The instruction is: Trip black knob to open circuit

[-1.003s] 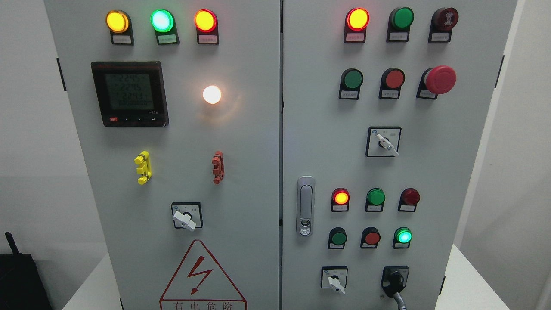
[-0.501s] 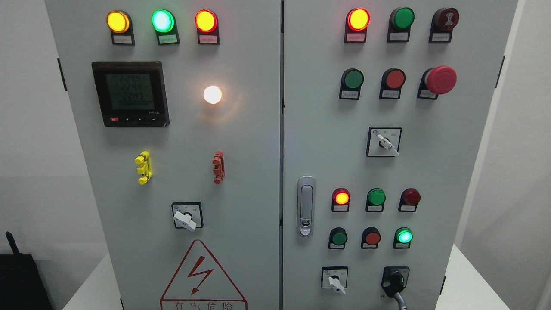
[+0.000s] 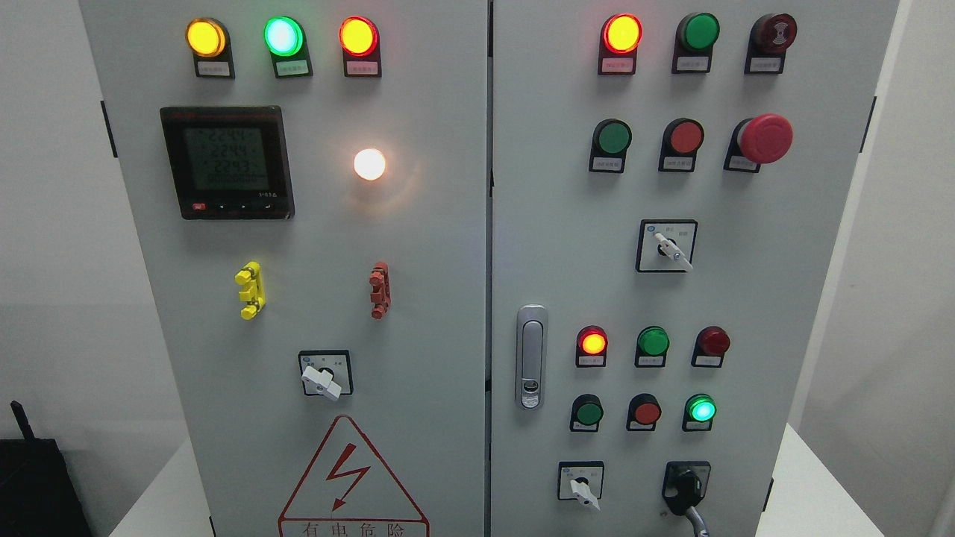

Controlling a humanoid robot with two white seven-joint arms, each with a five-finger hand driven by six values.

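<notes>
The black knob [image 3: 685, 485] sits on a black square plate at the bottom right of the grey control cabinet's right door [image 3: 567, 246]. Its handle points downward, and a grey cable hangs just below it. To its left is a white selector switch [image 3: 581, 486]. Neither of my hands shows in the head view.
The right door carries lit and unlit indicator lamps, a red mushroom button [image 3: 762, 139], another white selector [image 3: 668, 247] and a metal latch handle [image 3: 530, 356]. The left door [image 3: 418, 298] holds a digital meter [image 3: 227, 162], a white selector [image 3: 322, 379] and a warning triangle. A black box [image 3: 33, 485] stands at lower left.
The whole view has drifted a few pixels to the right. Nothing on the panel has changed.
</notes>
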